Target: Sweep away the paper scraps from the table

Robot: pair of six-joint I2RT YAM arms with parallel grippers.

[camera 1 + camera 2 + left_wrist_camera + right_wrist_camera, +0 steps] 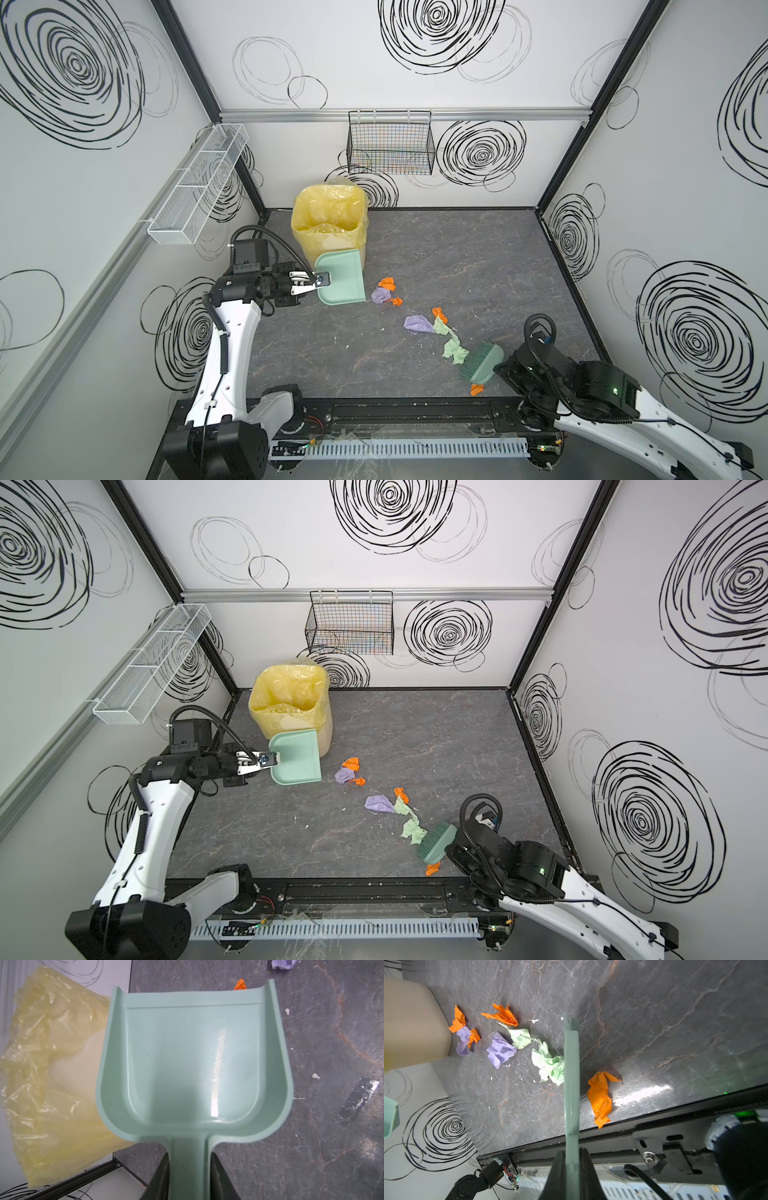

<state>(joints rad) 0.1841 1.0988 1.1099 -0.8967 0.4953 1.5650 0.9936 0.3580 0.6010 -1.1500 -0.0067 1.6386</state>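
The left claw (320, 281) grips the handle of the mint-green plastic dustpan (340, 278), held low beside the yellow-lined beige bin (328, 220), mouth facing the small crumpled orange, green and lilac paper scraps (417, 324), seemingly to catch them. They trail across the dark grey veined surface (457, 257) to the mint-green bristled hand brush (484, 361), clamped in the right claw (572, 1167) behind them for pushing; one orange scrap (476, 389) lies behind it.

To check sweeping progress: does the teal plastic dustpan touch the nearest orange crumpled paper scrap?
Apart. Both top views show bare dark grey table between the teal plastic dustpan and the orange crumpled paper scrap.
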